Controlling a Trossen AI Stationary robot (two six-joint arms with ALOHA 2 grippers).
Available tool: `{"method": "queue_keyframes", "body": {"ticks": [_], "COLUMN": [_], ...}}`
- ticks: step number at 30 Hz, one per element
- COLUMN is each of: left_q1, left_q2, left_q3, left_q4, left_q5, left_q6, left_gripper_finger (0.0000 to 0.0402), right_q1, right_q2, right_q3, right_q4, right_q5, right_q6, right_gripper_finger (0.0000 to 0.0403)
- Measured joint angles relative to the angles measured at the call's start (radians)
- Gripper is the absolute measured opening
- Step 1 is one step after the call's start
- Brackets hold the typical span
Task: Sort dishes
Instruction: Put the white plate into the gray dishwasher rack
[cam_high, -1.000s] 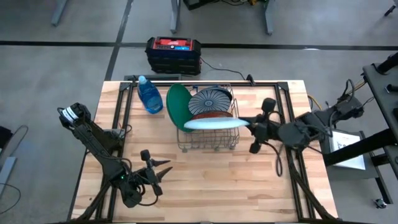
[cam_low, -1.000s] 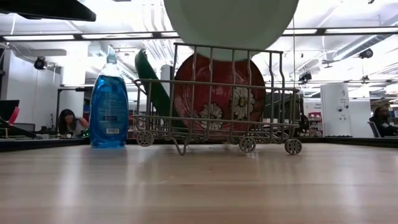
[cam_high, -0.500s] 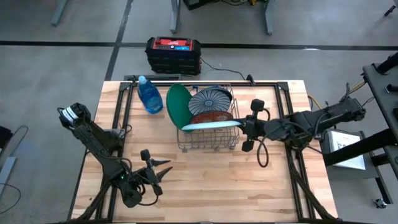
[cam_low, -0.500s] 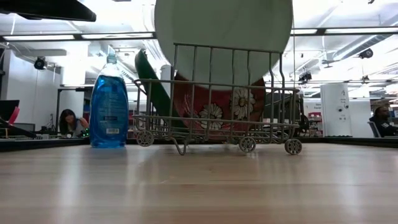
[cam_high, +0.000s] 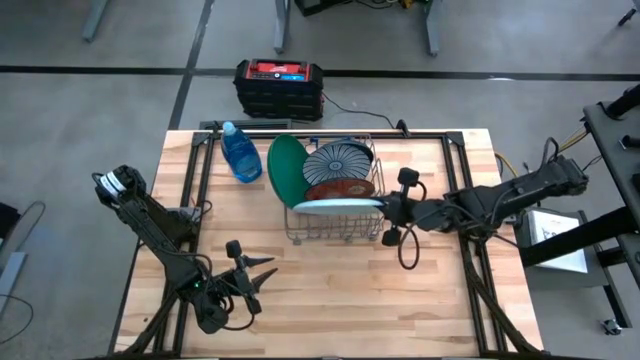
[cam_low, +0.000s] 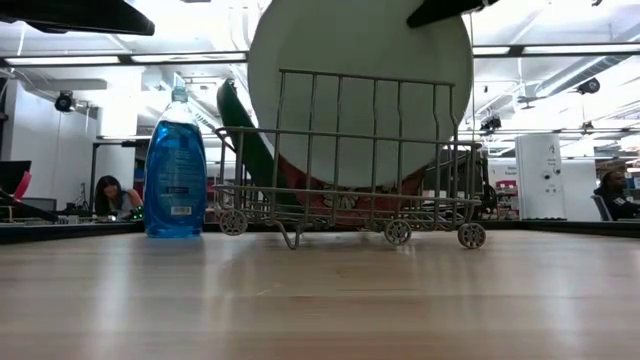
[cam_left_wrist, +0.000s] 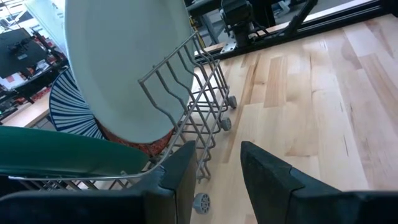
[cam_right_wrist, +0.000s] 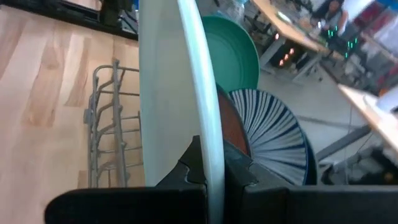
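Standing in the wire rack (cam_high: 335, 222), pale plate (cam_high: 338, 204), rim pinched by right gripper (cam_high: 388, 207).

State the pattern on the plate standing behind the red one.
White with dark radial stripes, clearest in the high view.

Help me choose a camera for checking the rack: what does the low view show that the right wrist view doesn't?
Only the low view shows the blue bottle left of the wire rack and the rack's wheels. Only the right wrist view shows the striped plate. Both show the pale plate upright in the rack and the green plate.
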Motion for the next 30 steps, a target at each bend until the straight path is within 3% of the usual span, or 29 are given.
{"method": "queue_keyframes", "body": {"ticks": [6, 12, 30], "left_q1": [0.000, 0.000, 0.000], "left_q2": [0.000, 0.001, 0.001], "left_q3": [0.000, 0.000, 0.000], "left_q4": [0.000, -0.001, -0.006], "left_q5": [0.000, 0.001, 0.004], "left_q6": [-0.009, -0.021, -0.027], "left_gripper_finger": [0.0116, 0.0116, 0.0116], "right_q1": [-0.026, -0.054, -0.063], "right_q2": [0.000, 0.009, 0.070], "right_q3": [-0.008, -0.009, -0.013], "right_q4": [0.000, 0.003, 0.009], "right_q5": [-0.020, -0.152, -0.151], "right_q6": [0.057, 0.039, 0.034], "right_gripper_finger": [0.0000, 0.0000, 0.0015]}}
